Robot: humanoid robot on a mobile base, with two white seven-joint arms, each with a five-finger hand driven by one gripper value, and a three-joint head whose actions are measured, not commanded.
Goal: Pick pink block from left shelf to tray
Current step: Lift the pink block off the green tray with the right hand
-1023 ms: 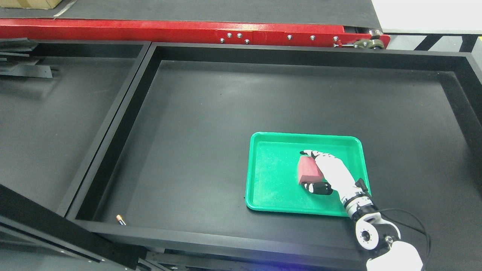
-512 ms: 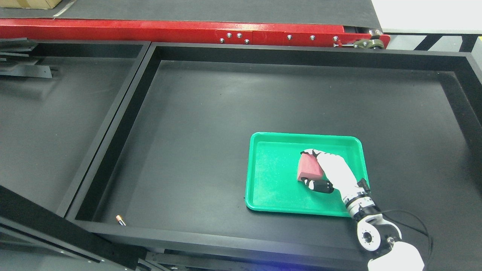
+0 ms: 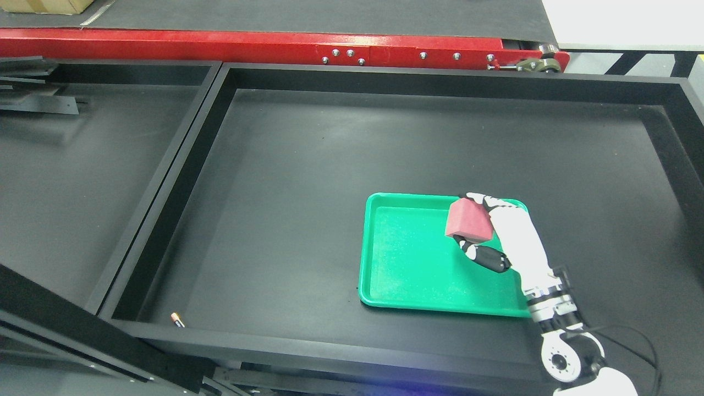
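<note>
So I've got the pink block (image 3: 468, 221) clamped in the right hand (image 3: 498, 234), fingers wrapped round it, held over the far right corner of the green tray (image 3: 407, 258) (looks lifted, not resting, though I can't be sure). To me this is the lifting step. Next move calls for lowering it onto bare tray floor, away from the rim, then letting the fingers open.

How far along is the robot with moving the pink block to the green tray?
Done: the pink foam block is off the tray floor and over the green plastic tray. In hand: the white right hand grips it, apparently just above the tray's far right corner. Left: set it down, open the fingers.
</note>
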